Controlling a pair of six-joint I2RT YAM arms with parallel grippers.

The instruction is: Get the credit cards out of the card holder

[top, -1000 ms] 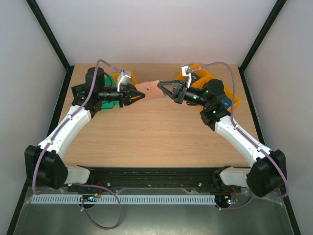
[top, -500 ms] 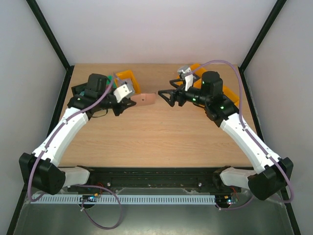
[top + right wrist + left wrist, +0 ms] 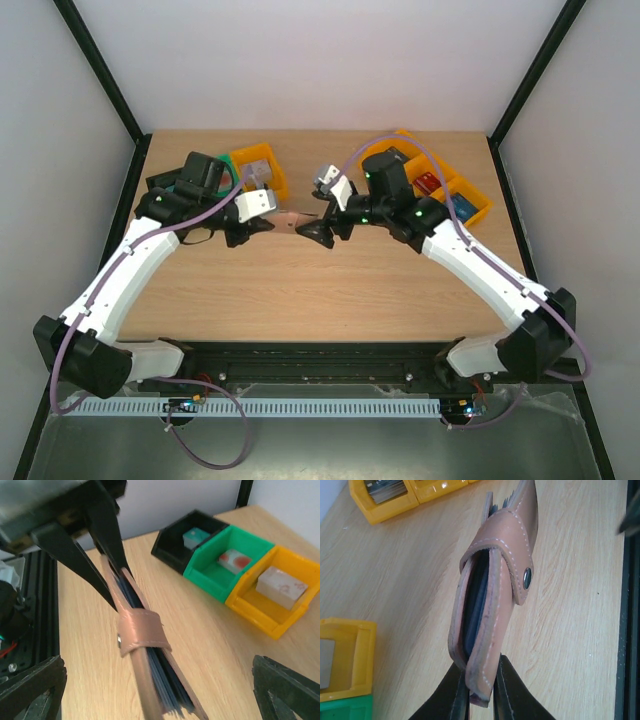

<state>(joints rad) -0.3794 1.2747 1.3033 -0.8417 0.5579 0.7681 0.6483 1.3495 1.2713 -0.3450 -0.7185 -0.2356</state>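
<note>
The card holder [image 3: 495, 595] is tan-brown and folded shut, its strap snapped across the outside. It is held edge-up above the table. My left gripper [image 3: 481, 692] is shut on its lower end, one finger on each outer face. Dark blue-grey edges of the credit cards [image 3: 176, 692] show between the leaves at the holder's [image 3: 142, 635] free end. My right gripper [image 3: 157, 680] is open wide, its fingers standing far apart on either side of that free end without touching it. From above, the holder [image 3: 293, 218] sits between my left gripper [image 3: 265, 222] and my right gripper [image 3: 320, 232].
A black bin [image 3: 175, 550], a green bin [image 3: 220, 585] and a yellow bin [image 3: 260, 612] stand in a row at the back left, each with a small flat item inside. Orange bins [image 3: 470, 195] sit at the back right. The table's dark front rail [image 3: 631, 630] lies close by.
My left gripper closed on the holder and carried it toward the table's middle. My right gripper opened, let go of the holder's end and followed it leftward.
</note>
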